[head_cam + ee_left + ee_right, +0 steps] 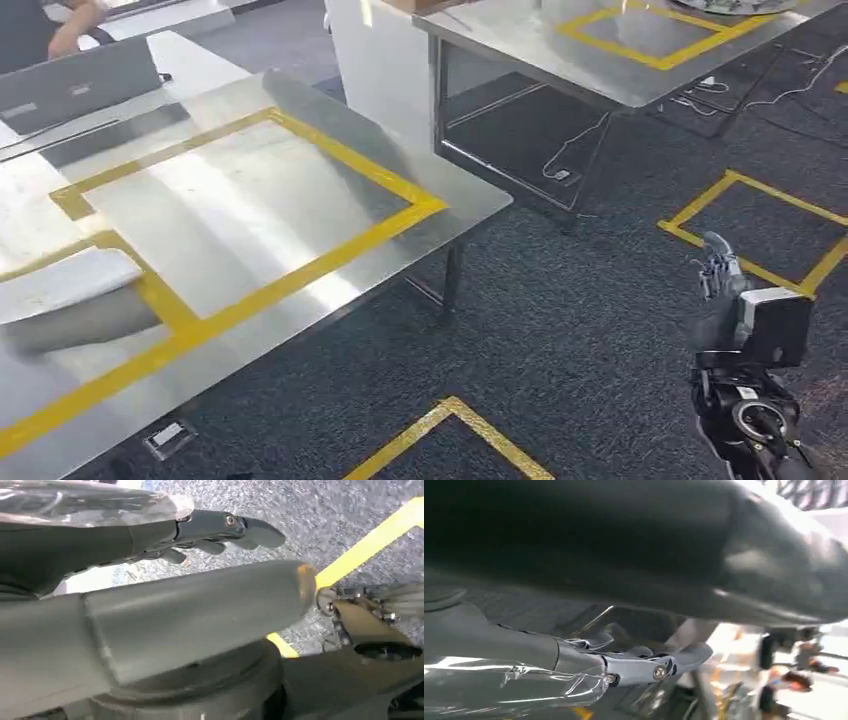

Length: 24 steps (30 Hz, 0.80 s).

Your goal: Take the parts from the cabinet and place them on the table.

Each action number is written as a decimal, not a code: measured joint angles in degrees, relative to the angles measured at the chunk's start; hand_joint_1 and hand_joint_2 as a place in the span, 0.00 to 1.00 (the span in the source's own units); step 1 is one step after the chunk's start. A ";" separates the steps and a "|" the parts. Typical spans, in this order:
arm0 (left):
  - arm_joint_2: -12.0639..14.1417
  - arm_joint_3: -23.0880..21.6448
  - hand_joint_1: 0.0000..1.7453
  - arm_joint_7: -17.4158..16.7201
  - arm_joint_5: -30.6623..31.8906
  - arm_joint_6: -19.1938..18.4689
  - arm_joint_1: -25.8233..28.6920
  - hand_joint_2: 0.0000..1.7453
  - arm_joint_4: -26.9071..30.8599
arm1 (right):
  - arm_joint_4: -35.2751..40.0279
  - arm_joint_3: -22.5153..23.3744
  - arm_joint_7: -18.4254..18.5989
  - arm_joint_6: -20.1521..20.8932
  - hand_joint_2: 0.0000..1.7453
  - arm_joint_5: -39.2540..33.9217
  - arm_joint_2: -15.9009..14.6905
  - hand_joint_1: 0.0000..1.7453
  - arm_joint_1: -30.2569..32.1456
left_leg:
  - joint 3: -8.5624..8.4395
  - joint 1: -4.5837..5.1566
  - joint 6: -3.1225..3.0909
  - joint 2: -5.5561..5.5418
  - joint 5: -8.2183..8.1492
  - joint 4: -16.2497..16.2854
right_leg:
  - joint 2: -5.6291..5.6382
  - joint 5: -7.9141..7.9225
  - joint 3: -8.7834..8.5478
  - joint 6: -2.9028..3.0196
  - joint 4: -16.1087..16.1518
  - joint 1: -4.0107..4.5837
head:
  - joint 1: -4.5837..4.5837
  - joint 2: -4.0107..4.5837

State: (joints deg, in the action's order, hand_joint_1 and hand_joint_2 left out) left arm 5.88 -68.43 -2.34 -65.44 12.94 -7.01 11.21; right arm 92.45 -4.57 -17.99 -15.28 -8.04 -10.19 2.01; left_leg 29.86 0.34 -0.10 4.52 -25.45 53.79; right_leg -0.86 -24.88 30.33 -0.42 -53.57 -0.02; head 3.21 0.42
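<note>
Steel table [300,210], right robot hand [722,268] apart

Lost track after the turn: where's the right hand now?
In the head view, the right hand hangs at the lower right over the dark carpet, beside a yellow-taped floor square, well away from the steel table.

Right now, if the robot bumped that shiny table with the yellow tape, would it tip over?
Probably not. The table has a wide, flat metal top and a leg under its corner, so it looks stiff and steady. Its top looks smooth and glossy, so parts set on it may slide easily.
</note>
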 joint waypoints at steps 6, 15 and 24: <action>0.13 0.02 0.00 -0.55 -0.22 -0.33 0.34 0.00 0.00 | -6.91 2.43 -1.16 0.72 0.00 -2.08 -0.13 0.00 -0.01 | 9.11 -0.51 1.15 -4.04 -9.26 19.78 | 2.25 0.53 0.49 0.67 0.11 -0.43 | 0.04 0.00; 0.24 0.09 0.00 -0.22 -0.83 -0.33 0.18 0.00 0.00 | -15.37 4.78 1.95 -5.36 0.00 3.87 -0.63 0.00 -1.10 | 0.42 -0.08 -0.75 -6.00 0.17 0.05 | 6.02 1.08 1.21 -1.08 0.06 -0.63 | 0.00 0.00; -0.24 0.35 0.00 -0.15 -0.68 -0.33 0.33 0.00 0.00 | -38.37 4.89 7.11 -8.20 0.00 7.54 -1.60 0.00 -5.43 | 0.40 -0.36 -1.69 -2.19 0.57 -0.65 | 1.03 -3.50 6.43 -2.15 -12.61 -0.50 | -0.18 0.00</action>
State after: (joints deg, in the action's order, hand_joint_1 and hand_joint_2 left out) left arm 5.64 -68.08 -2.49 -66.12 12.61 -6.68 11.21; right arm 54.08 0.33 -10.88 -23.48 -0.50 -11.78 -3.42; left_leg 30.25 -0.02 -1.79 2.34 -24.88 53.14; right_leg 0.17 -28.38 36.76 -2.57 -66.19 -0.52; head 3.04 0.42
